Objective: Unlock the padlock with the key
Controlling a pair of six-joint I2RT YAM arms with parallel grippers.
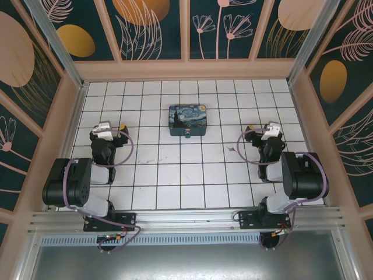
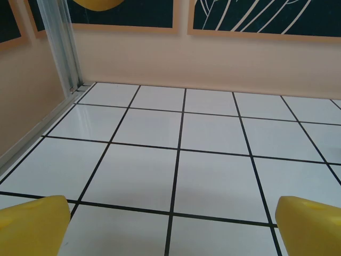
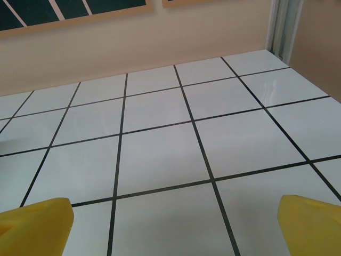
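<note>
1 tiny silvery metal padlock [image 1: 189, 134], mid frame, at lower edge of 1 blue painted box [image 1: 187, 119] | 1 thin grey metal key [image 1: 231, 149] right of it, pointing way too small to tell | 2 hands: left hand [image 2: 171, 226], right hand [image 3: 173, 224], both wide open, holding nothing

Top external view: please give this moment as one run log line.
left gripper open, empty | right gripper open, empty | padlock at box's near edge | key loose, right of box

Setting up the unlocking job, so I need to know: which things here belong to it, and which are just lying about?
For the job:
padlock, at the near edge of the box
key, on a tile to its right

Lying about:
box, blue and yellow; whether the padlock is fixed to it, I cannot tell
</note>
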